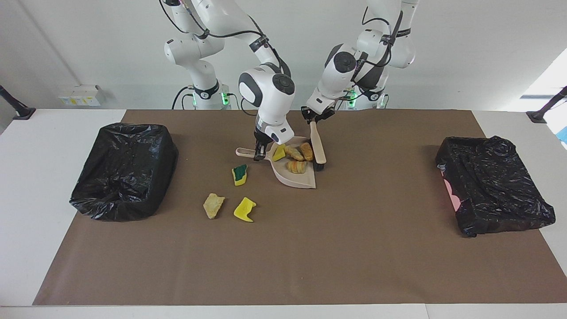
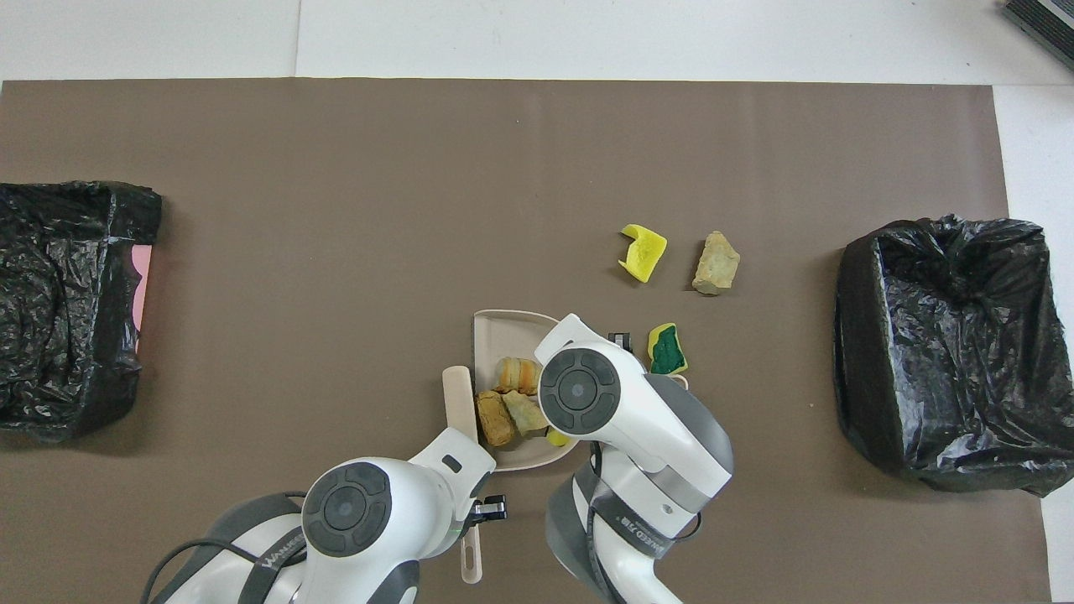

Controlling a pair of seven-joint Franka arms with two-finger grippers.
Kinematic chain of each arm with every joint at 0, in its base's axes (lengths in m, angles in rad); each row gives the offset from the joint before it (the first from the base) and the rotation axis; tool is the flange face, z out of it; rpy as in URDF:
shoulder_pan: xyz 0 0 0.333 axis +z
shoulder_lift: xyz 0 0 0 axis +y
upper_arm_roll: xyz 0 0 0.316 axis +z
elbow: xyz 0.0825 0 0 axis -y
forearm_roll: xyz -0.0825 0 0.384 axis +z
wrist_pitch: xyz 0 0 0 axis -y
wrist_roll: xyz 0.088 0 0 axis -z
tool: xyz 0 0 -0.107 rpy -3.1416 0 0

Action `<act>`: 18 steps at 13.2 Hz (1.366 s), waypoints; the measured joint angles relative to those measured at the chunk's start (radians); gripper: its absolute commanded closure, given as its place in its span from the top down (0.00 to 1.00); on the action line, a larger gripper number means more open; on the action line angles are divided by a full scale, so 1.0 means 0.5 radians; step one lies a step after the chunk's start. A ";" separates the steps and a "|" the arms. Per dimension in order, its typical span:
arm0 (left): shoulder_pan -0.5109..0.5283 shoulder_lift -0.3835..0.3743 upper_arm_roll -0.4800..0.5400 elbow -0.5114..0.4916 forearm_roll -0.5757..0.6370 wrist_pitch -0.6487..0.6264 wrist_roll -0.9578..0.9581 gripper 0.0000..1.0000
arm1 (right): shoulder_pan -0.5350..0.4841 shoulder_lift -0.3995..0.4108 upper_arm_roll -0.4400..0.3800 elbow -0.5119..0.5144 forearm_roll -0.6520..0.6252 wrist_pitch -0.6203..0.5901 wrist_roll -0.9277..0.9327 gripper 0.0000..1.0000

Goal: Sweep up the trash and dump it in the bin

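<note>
- Brown paper sheet [image 1: 283, 248] covers a white desk [image 1: 26, 186] under a pale wall, with two white robot arms at the desk's edge.
- Landmark: a beige plastic dustpan [image 1: 297, 177] [image 2: 503, 329], flat and scoop-shaped, lying on the sheet.
- Right hand [image 1: 260, 153] is clenched on the dustpan's slim handle.
- Left hand [image 1: 315, 117] is clamped on the beige handle of a brush [image 1: 318, 146] [image 2: 458, 394], whose dark bristles rest at the dustpan's open edge, toward the left arm's end of the desk.
- In the dustpan lie four pieces of trash: a striped tan foam chunk [image 1: 297, 166] [image 2: 517, 374], a brown crumbly chunk [image 1: 306, 151] [image 2: 495, 418], a paler tan chunk [image 1: 294, 153] [image 2: 526, 413] and a yellow sponge piece [image 1: 279, 153].
- Beside the dustpan, toward the right arm's end, sits a yellow sponge with a dark green face [image 1: 240, 174] [image 2: 667, 350].
- Farther from the robots than the dustpan lie a curled yellow sponge [image 1: 245, 209] [image 2: 643, 251] and a rough tan chunk [image 1: 213, 205] [image 2: 716, 263].
- Crinkled, glossy black bags line two bins: one [image 1: 124, 170] [image 2: 948, 352] well off at the right arm's end, one [image 1: 494, 184] [image 2: 67, 306] at the left arm's, showing a pink edge.
</note>
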 measured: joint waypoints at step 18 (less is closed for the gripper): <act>0.252 -0.213 0.063 0.388 0.230 -0.872 -0.001 0.00 | -0.148 0.016 -0.005 0.115 0.122 -0.064 -0.138 0.00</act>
